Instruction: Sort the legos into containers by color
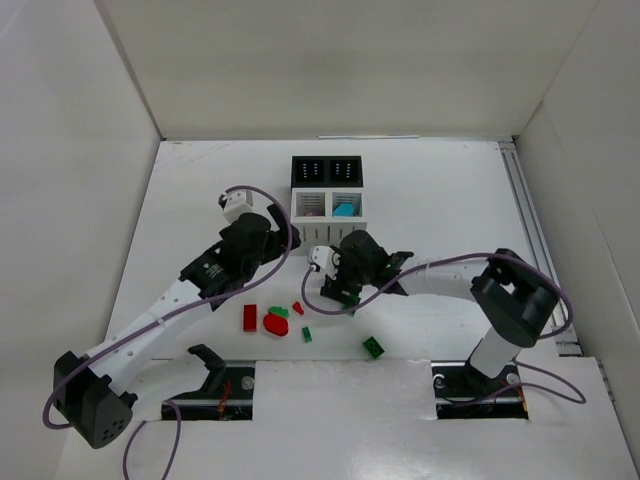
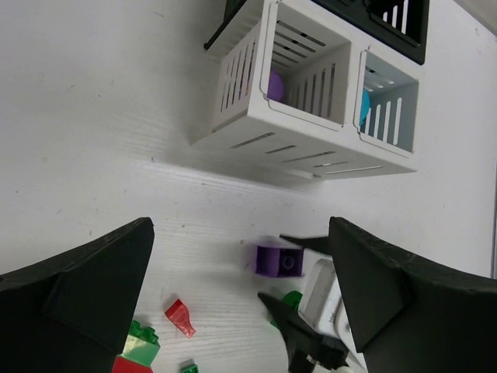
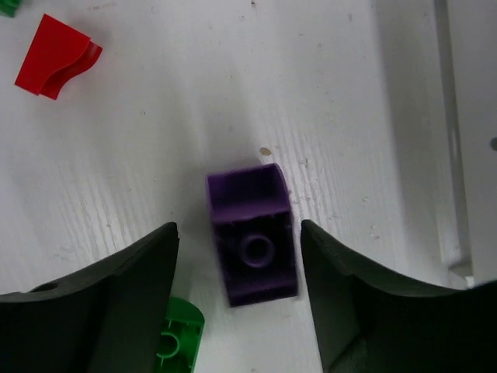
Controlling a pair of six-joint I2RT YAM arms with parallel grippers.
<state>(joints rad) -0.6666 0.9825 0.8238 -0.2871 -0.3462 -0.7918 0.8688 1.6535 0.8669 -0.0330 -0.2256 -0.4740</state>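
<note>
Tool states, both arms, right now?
Left tool: open, empty.
Right tool: open, straddling the purple lego, not clamped on it.

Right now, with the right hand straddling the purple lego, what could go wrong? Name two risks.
The purple lego lies slightly skewed between the right hand's fingers, so closing may twist or eject it. A green lego sits beside one finger and could get nudged or pinched too.

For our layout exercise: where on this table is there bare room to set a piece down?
Bare: the table right of the bin block, to the side rail; also left of it, toward the far wall. Crowded: in front, where the right gripper straddles a purple lego near red legos and green legos.
</note>
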